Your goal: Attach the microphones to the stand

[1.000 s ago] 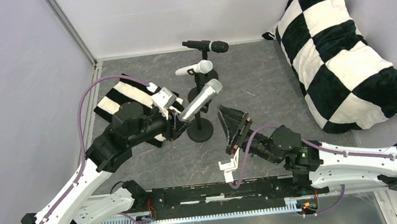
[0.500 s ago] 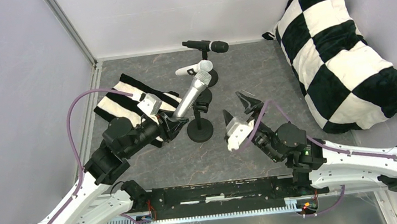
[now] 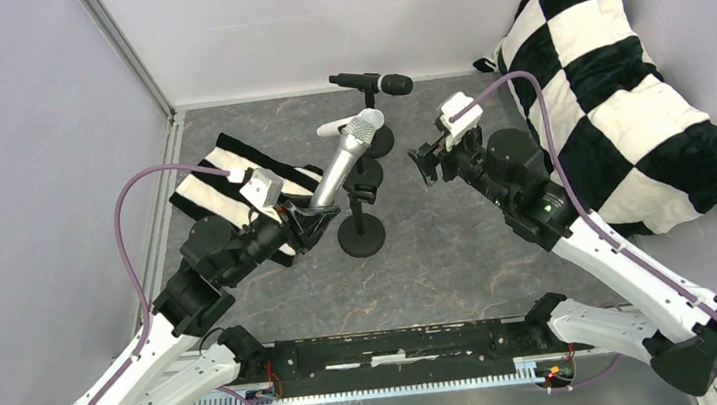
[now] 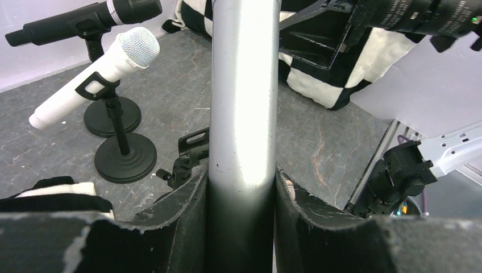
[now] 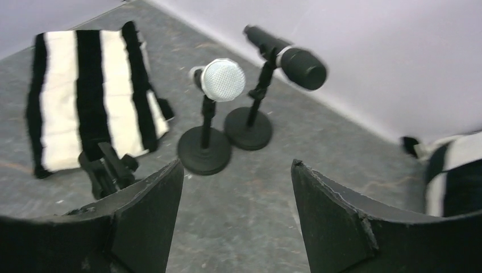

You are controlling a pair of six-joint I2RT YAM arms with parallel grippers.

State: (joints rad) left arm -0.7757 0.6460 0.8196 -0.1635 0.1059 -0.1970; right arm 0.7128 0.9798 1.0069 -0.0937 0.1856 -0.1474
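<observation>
A striped cloth (image 3: 221, 172) lies at the left of the desk (image 3: 459, 242). Just right of it, the left jaws clench the lower end of the silver-grey microphone (image 3: 339, 167). It slants up and back over the near stand (image 3: 361, 237). Behind, the white microphone (image 4: 85, 79) and the black microphone (image 3: 372, 82) sit clipped in their own stands. The right jaws hang released, holding nothing, right of the stands and beside a checkered cushion (image 3: 615, 95).

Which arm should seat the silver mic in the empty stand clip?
Left. The left fingers clamp the silver-grey microphone right beside the empty stand; the right fingers are open and hold nothing.
</observation>
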